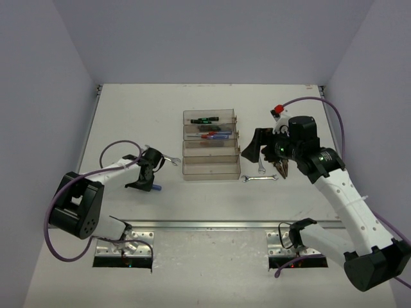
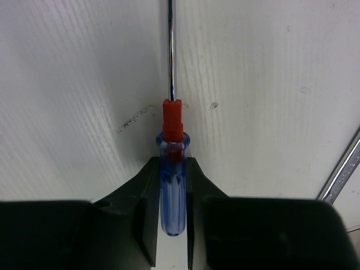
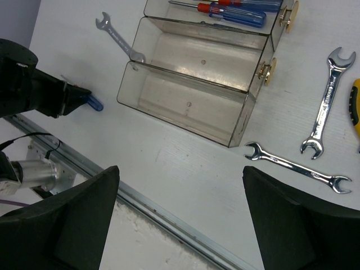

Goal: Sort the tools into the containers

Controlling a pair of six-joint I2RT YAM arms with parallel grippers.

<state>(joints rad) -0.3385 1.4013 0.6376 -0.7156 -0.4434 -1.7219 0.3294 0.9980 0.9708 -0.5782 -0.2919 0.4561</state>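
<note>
Centrally, four clear containers [image 1: 211, 170] stand joined in a row on the table [image 1: 128, 115]. The farthest tray [image 1: 187, 117] holds two black screwdrivers with green marks [image 1: 204, 119]. The next tray [image 1: 187, 131] holds blue-and-red screwdrivers [image 1: 215, 135]. The two nearest trays [image 3: 185, 109] show only bare floors. Left of the row, the left gripper [image 2: 171, 169] pinches the blue handle of a separate blue-and-red screwdriver [image 2: 172, 121], low over the table, its shaft pointing away from the fingers. One silver wrench [image 3: 118, 38] lies against the row's left side. The right gripper [image 3: 180, 169] hangs with its fingers spread wide to the right of the row, above two more wrenches [image 3: 298, 167] and yellow-handled pliers [image 3: 355, 107].
</note>
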